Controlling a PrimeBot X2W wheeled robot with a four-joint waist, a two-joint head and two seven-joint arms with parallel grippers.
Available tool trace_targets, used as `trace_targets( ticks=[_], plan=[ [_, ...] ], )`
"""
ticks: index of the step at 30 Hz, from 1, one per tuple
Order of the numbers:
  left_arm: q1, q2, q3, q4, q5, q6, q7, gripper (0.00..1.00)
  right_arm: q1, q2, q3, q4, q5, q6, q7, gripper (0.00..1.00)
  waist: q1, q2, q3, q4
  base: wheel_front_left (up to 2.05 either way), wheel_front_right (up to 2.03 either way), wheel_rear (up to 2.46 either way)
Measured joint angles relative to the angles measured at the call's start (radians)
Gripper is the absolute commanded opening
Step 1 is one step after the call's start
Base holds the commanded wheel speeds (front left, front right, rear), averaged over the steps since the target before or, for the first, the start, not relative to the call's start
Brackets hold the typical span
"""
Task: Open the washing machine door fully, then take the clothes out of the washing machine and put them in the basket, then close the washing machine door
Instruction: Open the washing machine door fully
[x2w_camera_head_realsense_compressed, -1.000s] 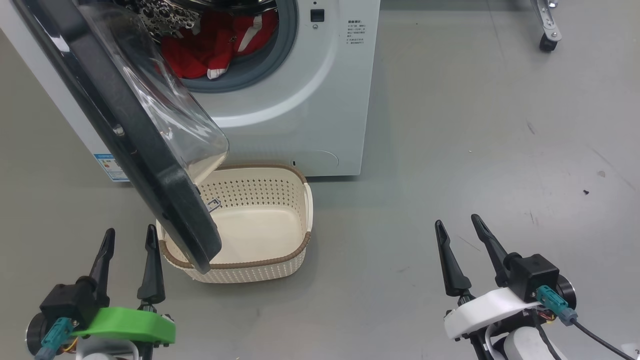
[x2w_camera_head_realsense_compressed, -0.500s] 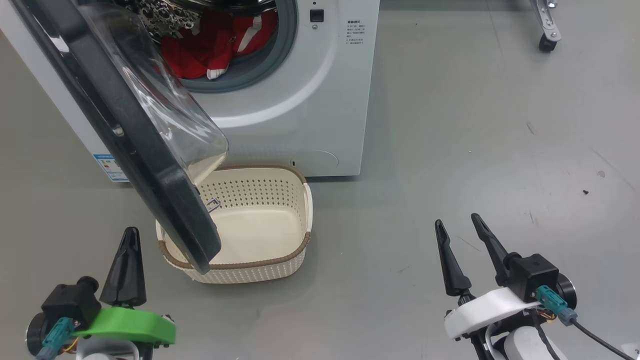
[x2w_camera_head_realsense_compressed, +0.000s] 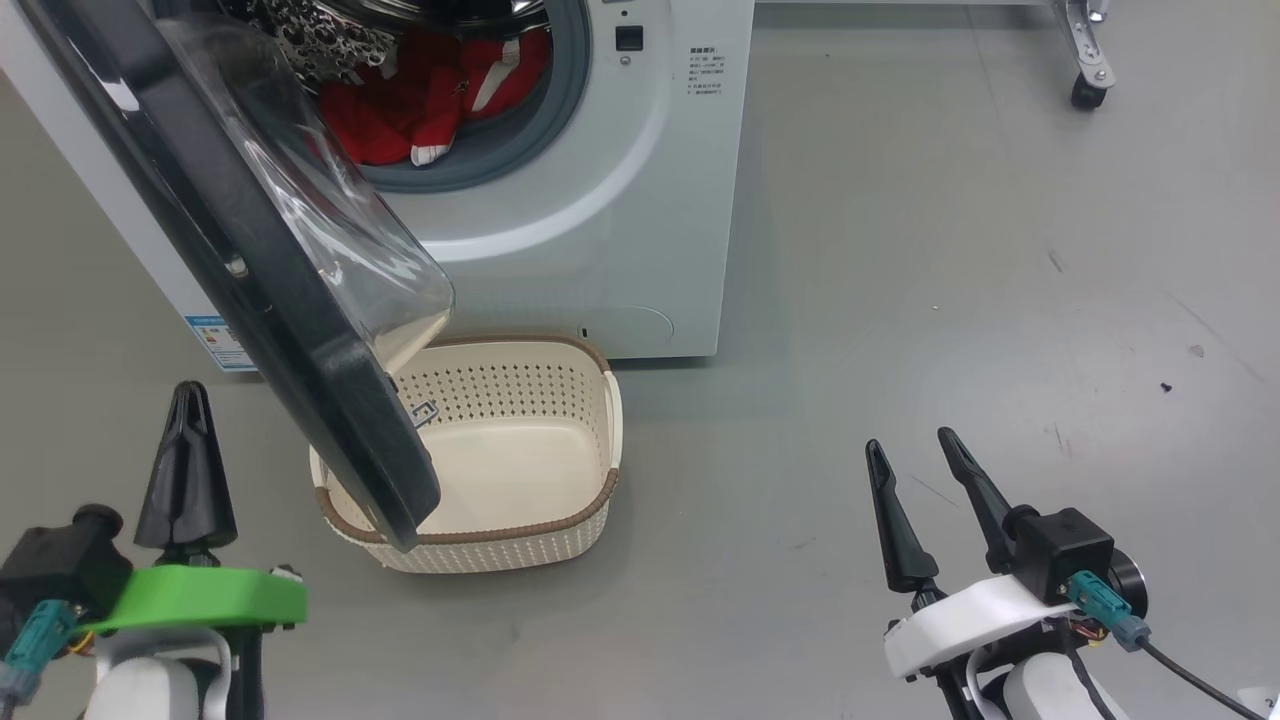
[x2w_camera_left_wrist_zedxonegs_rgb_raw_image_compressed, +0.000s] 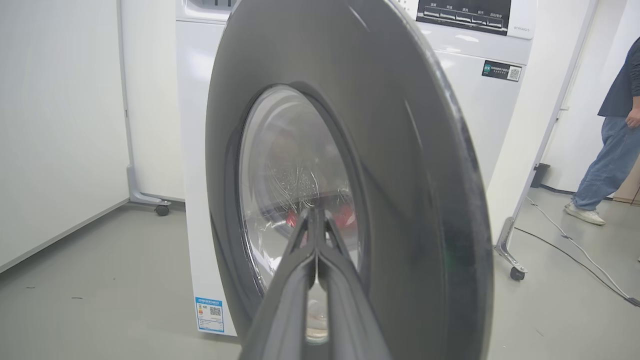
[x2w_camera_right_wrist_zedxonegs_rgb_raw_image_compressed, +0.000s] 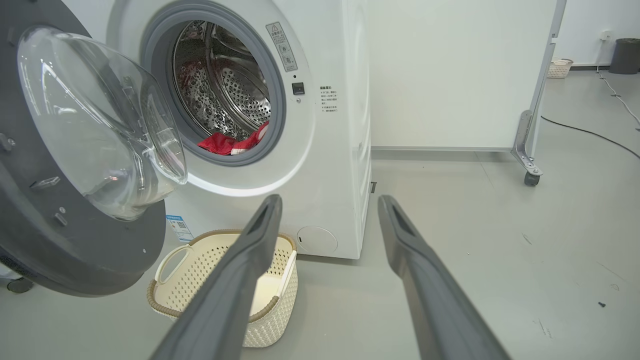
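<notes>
The washing machine (x2w_camera_head_realsense_compressed: 620, 190) stands at the top of the head view with its door (x2w_camera_head_realsense_compressed: 250, 270) swung partly open over the basket (x2w_camera_head_realsense_compressed: 520, 520). Red clothes (x2w_camera_head_realsense_compressed: 420, 100) lie in the drum, also seen as clothes (x2w_camera_right_wrist_zedxonegs_rgb_raw_image_compressed: 230, 144) in the right wrist view. My left gripper (x2w_camera_head_realsense_compressed: 187, 400) is shut and empty, left of the door's outer face, pointing at the door (x2w_camera_left_wrist_zedxonegs_rgb_raw_image_compressed: 380, 165). At the lower right, my right gripper (x2w_camera_head_realsense_compressed: 910, 448) stands open over the floor with nothing between its fingers. The cream basket (x2w_camera_right_wrist_zedxonegs_rgb_raw_image_compressed: 225, 280) sits on the floor before the machine.
A wheeled white partition frame (x2w_camera_right_wrist_zedxonegs_rgb_raw_image_compressed: 530, 150) stands right of the machine, with a caster (x2w_camera_head_realsense_compressed: 1088, 90) in the head view. A person's leg (x2w_camera_left_wrist_zedxonegs_rgb_raw_image_compressed: 600, 170) and a floor cable (x2w_camera_left_wrist_zedxonegs_rgb_raw_image_compressed: 575, 250) are at the right in the left wrist view. Open grey floor lies around my right gripper.
My left gripper has shut and moved up and to the left, toward the door's outer face. The right gripper has not moved. The head camera has shifted slightly.
</notes>
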Motion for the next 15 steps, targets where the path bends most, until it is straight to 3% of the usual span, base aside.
trace_targets(
  ticks=[15],
  plan=[
    [-0.211, 0.027, -0.024, -0.181, 0.028, 0.000, -0.006, 0.00, 0.001, 0.015, -0.011, 0.011, -0.009, 0.026, 0.000, 1.00, 0.0000, 0.0000, -0.015, -0.015, 0.00, 0.00, 0.00]
  ],
)
